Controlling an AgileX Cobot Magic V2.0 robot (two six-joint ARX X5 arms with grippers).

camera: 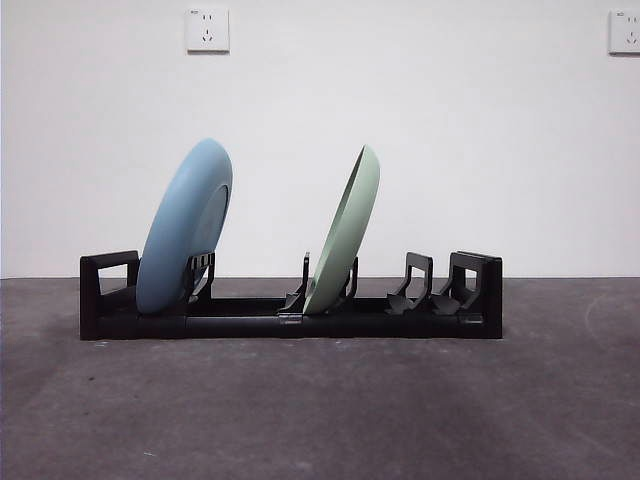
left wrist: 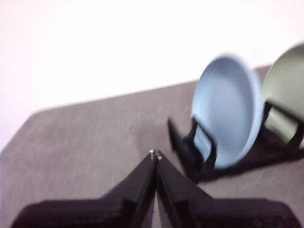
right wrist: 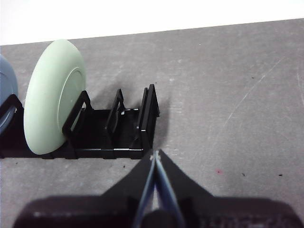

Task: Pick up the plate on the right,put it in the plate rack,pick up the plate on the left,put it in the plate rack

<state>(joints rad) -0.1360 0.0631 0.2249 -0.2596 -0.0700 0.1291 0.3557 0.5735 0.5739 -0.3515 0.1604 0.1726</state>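
Note:
The long black plate rack (camera: 290, 322) lies across the table in the front view. A light blue plate (camera: 186, 225) stands on edge in its left end and leans right. A pale green plate (camera: 345, 232) stands near the rack's middle, also leaning right. Neither arm shows in the front view. My left gripper (left wrist: 155, 153) is shut and empty, back from the rack's (left wrist: 199, 156) blue-plate (left wrist: 227, 110) end; the green plate (left wrist: 285, 92) shows behind. My right gripper (right wrist: 155, 154) is shut and empty, just off the rack's (right wrist: 114, 135) empty end, apart from the green plate (right wrist: 52, 102).
The grey table (camera: 320, 410) stretches in front of the rack, with a white wall and two sockets (camera: 207, 29) behind. Two pairs of empty prongs (camera: 415, 285) stand at the rack's right end. The blue plate's edge (right wrist: 6, 85) peeks into the right wrist view.

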